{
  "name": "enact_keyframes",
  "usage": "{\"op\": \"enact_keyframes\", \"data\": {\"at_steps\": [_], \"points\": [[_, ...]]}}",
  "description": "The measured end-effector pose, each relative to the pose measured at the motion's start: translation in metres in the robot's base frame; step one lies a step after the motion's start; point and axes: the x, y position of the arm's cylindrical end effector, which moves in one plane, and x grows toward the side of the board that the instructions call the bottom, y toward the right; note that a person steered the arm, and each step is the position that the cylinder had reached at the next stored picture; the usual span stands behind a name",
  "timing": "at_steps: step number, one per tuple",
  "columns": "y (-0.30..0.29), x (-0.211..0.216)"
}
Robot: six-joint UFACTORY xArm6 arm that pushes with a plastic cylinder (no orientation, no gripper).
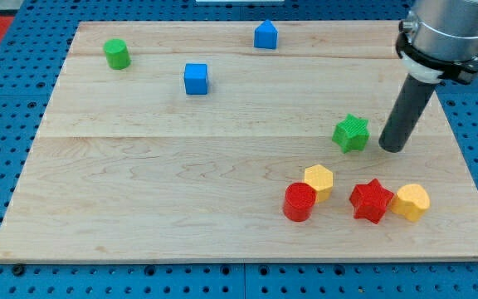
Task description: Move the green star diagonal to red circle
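My tip [393, 149] is seen planted on the wooden board [139, 191], a bare rod with nothing gripped, and the green star [351, 133] is found just beside it toward the view's left. Lower down, the red circle [299, 202] is spotted, a yellow block [319, 180] touching it.

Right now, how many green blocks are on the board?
2. The green cylinder sits near the view's top left corner; the green star lies right of centre, just left of my tip. None appears hidden.
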Motion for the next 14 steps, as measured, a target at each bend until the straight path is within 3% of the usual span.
{"op": "enact_keyframes", "data": {"at_steps": [4, 11, 14], "points": [[-0.023, -0.024], [-0.192, -0.045], [-0.216, -0.036]]}}
